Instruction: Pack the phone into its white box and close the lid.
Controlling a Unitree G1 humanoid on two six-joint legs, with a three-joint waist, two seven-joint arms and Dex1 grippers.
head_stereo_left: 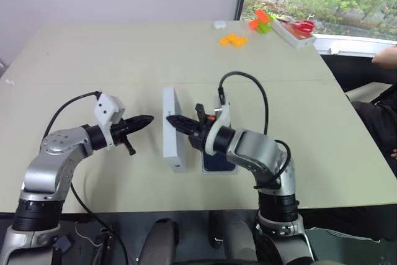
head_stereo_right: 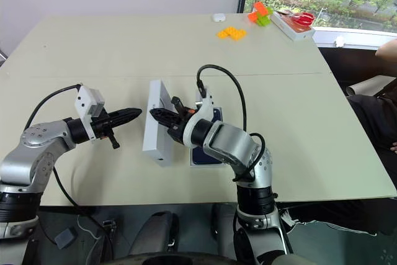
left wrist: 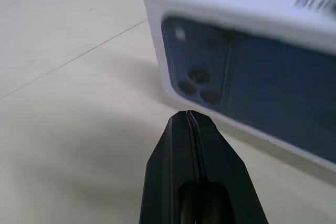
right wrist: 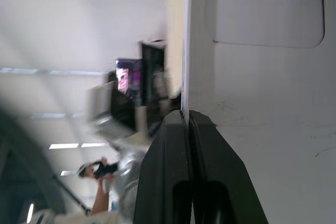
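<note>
The lid [head_stereo_left: 173, 130] stands on edge on the surface [head_stereo_left: 93, 60], the right tool [head_stereo_left: 175, 120] clamped on its rim; left tool [head_stereo_left: 144, 120] closed, empty, just beside. Light stiff card, likely tippy; best held by the rim.

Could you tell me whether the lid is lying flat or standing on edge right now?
Standing on edge: the lid rises upright from the table, printed face toward the left gripper.

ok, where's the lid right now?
In the left eye view the lid stands on edge mid-table, between the left gripper and right gripper, with the white box just to its right.
</note>
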